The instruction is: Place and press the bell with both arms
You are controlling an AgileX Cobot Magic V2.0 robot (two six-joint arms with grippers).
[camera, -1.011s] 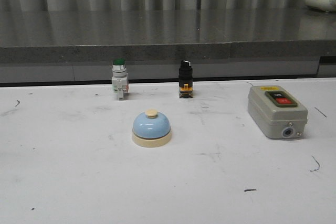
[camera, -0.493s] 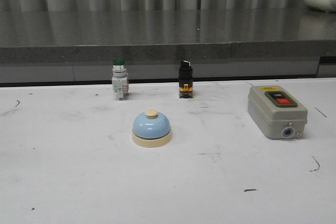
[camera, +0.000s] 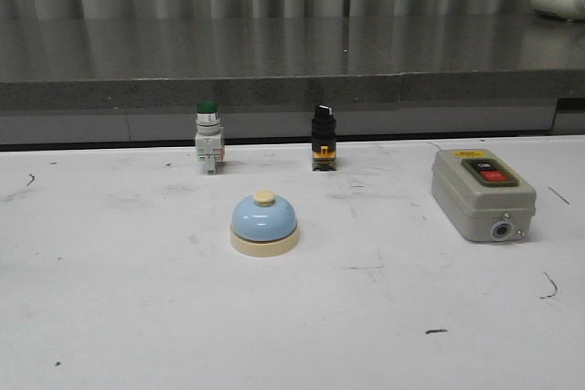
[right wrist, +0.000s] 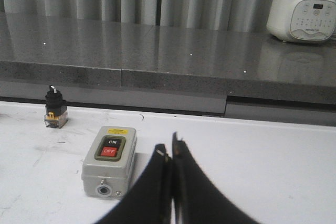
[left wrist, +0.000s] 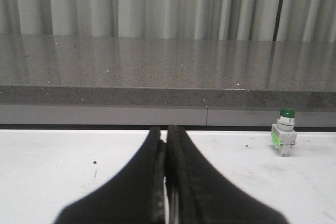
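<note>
The light-blue bell [camera: 264, 223] with a cream base and cream button stands upright on the white table [camera: 119, 299], near its middle. It shows only in the front view. Neither arm shows in the front view. My left gripper [left wrist: 166, 132] is shut and empty, low over the table's left part, with the bell out of its view. My right gripper [right wrist: 169, 150] is shut and empty, just right of the grey switch box [right wrist: 109, 160], with the bell out of its view.
A green-capped push-button [camera: 208, 138] [left wrist: 284, 138] and a black selector switch [camera: 323, 139] [right wrist: 54, 108] stand at the table's back edge. The grey switch box [camera: 482, 192] sits at the right. A grey stone ledge [camera: 274, 61] runs behind the table. A white appliance [right wrist: 304, 13] stands on it.
</note>
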